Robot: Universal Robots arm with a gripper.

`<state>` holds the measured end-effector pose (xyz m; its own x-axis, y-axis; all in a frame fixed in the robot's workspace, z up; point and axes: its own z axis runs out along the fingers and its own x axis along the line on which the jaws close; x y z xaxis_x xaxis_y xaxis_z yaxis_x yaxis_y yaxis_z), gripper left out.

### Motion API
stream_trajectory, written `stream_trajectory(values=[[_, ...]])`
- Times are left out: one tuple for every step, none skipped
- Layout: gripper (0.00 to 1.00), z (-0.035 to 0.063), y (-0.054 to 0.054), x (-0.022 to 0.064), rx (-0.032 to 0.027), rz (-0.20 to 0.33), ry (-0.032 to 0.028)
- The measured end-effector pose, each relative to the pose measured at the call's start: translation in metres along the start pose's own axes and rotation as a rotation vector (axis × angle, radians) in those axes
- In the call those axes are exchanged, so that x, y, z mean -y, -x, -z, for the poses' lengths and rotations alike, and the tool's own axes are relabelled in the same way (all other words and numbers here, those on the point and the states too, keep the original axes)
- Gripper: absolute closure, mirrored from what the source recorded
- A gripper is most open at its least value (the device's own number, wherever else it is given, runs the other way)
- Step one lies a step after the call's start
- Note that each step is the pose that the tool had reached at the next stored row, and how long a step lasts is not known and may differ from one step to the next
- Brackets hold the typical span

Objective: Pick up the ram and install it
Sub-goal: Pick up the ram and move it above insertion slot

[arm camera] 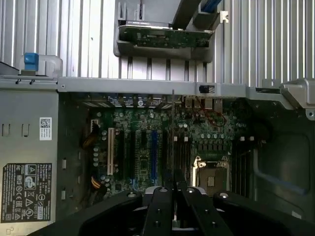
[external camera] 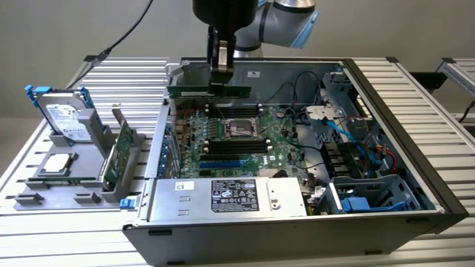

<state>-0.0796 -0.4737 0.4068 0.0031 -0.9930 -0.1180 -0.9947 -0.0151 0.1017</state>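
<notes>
Exterior view: my gripper [external camera: 219,82] hangs over the open computer case [external camera: 426,167], and my fingers are clamped on the top edge of the ram [external camera: 209,90]. The green stick lies level and lengthwise across the exterior view's left-right direction, with more of it sticking out toward that view's left than toward its right. It is up in the air above the rear part of the motherboard [external camera: 197,146], apart from the board, and it sits in none of the black memory slots [external camera: 236,146] that lie beside the CPU socket [external camera: 241,128]. The power supply [external camera: 222,197] with its white and black labels fills the near end of the case.

Outside the case, toward the exterior view's left, a grey holder [external camera: 44,189] stands on the slatted aluminium table [external camera: 74,245]. It carries a hard drive [external camera: 63,117] standing on edge and a green expansion card [external camera: 119,153], also upright.

From the wrist view I look straight down past my gripper [arm camera: 173,196]. The ram [arm camera: 173,147] shows edge-on as a thin line running out from between my pressed-together fingers, over the board just beside the CPU socket [arm camera: 211,174]. Beyond the case wall I can see the expansion card [arm camera: 165,35] in its holder.
</notes>
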Motion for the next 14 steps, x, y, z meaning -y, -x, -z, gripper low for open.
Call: stream_trajectory(values=[[0.87, -0.0003, 0.002, 0.0030, -0.0007, 0.000, -0.0034], [0.87, -0.0007, 0.004, 0.0060, -0.0014, 0.001, -0.0068], [0.87, -0.0010, 0.007, 0.0091, -0.0023, 0.001, -0.0103], [0.87, -0.0013, 0.009, 0.0121, -0.0030, 0.001, -0.0134], [0.87, -0.0016, 0.011, 0.0151, -0.0039, 0.002, -0.0164], [0.87, -0.0021, 0.013, 0.0184, -0.0045, 0.002, -0.0189], [0.87, -0.0027, 0.015, 0.0220, -0.0050, 0.002, -0.0208], [0.87, -0.0034, 0.017, 0.0251, -0.0055, 0.002, -0.0218], [0.87, -0.0046, 0.019, 0.0279, -0.0063, 0.002, -0.0220], [0.87, -0.0063, 0.021, 0.0306, -0.0067, 0.002, -0.0220], [0.87, -0.0081, 0.023, 0.0329, -0.0072, 0.002, -0.0220], [0.87, -0.0099, 0.024, 0.0349, -0.0076, 0.002, -0.0220], [0.87, -0.0117, 0.026, 0.0367, -0.0080, 0.002, -0.0220], [0.87, -0.0136, 0.027, 0.0381, -0.0081, 0.002, -0.0220]])
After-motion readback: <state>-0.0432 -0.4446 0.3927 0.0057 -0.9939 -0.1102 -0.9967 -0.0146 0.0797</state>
